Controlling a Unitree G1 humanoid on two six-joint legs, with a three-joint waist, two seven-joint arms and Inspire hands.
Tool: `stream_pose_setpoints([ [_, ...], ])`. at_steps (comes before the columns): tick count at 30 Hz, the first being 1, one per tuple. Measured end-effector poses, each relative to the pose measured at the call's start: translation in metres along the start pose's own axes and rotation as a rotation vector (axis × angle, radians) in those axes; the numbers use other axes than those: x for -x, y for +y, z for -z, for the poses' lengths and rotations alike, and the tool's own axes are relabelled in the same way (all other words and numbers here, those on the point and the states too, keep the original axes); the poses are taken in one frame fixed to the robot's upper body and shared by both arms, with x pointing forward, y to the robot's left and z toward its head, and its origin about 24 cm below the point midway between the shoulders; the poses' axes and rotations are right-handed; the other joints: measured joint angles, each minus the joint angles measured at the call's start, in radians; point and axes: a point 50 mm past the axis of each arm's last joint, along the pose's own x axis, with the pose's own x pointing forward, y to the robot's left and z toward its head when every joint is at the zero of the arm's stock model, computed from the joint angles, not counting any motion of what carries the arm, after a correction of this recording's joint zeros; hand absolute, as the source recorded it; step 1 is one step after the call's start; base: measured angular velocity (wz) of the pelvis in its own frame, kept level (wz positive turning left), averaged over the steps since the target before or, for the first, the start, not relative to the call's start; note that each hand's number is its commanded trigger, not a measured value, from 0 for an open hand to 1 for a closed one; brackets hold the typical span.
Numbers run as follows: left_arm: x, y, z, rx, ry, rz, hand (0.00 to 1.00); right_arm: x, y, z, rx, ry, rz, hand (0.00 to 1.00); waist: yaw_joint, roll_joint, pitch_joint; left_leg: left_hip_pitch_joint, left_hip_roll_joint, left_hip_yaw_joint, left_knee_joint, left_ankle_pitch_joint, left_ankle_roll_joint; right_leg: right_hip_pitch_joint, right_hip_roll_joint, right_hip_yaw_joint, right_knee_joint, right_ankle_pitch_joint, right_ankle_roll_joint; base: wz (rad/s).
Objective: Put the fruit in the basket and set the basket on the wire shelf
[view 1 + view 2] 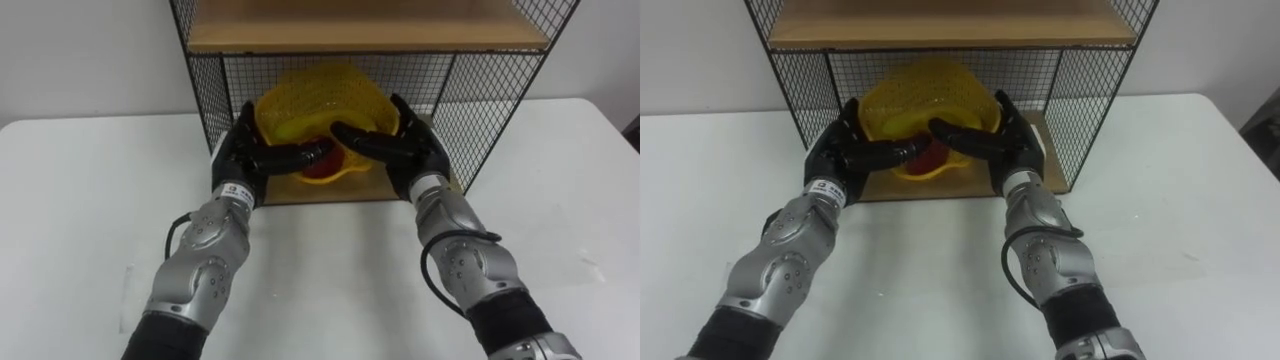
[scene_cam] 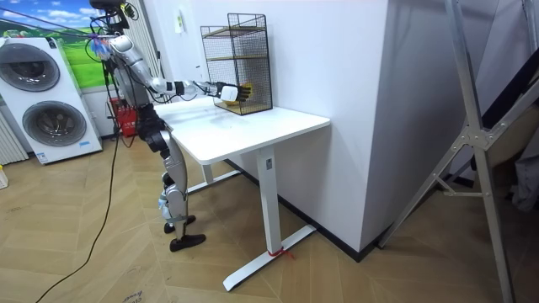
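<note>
We've left hand (image 1: 245, 150) and right hand (image 1: 410, 150) open around yellow mesh basket (image 1: 310, 95), red fruit (image 1: 320, 168) likely inside, to seat it in black wire shelf (image 1: 205, 90).

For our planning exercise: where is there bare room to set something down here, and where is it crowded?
Bare table lies left of the wire shelf, right of it, and between the forearms. The shelf's lower compartment is crowded: the yellow basket with red fruit, flanked by the left hand and right hand, fills its middle.

A white surface (image 1: 330, 290) stands on a wood floor (image 2: 109, 269); 2 washing machines (image 2: 42, 94) sit at the room view's left.
</note>
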Motion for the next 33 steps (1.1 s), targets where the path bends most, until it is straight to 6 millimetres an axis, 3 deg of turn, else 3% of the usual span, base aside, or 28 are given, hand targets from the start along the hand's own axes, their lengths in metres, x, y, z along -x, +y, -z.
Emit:
stream_pose_setpoints([
  [4, -0.001, 0.005, 0.01, -0.009, 0.058, -0.018, 0.0, 0.0, 0.0, 0.005, 0.018, 0.041, 0.001, 0.0, 0.003, 0.001, 0.0006, 0.012, 0.0, 0.002, -0.011, 0.0, 0.0, 0.009, 0.001, 0.003, 0.001, 0.0, 0.0, -0.01],
  [17, -0.002, 0.013, 0.006, 0.0, 0.06, -0.004, 0.0, 0.0, -0.004, 0.004, 0.041, 0.061, -0.015, 0.0, 0.003, 0.005, -0.0026, 0.015, 0.0, 0.001, -0.015, 0.005, -0.003, 0.006, 0.001, 0.002, 0.001, 0.0, 0.0, 0.0],
  [26, -0.001, 0.019, 0.005, -0.031, 0.059, 0.003, 0.0, 0.001, -0.02, -0.003, 0.036, 0.039, 0.032, 0.0, -0.001, 0.019, -0.0167, 0.017, 0.0, 0.003, -0.015, 0.006, -0.004, 0.005, 0.0, 0.001, 0.003, 0.0, -0.001, 0.0],
  [33, 0.0, 0.025, 0.0, -0.111, 0.04, 0.027, 0.0, 0.002, -0.025, -0.006, 0.066, 0.032, 0.023, 0.0, 0.001, 0.015, -0.0217, 0.041, 0.003, 0.002, -0.018, 0.007, -0.006, 0.027, 0.004, 0.001, 0.003, -0.001, -0.004, 0.0],
])
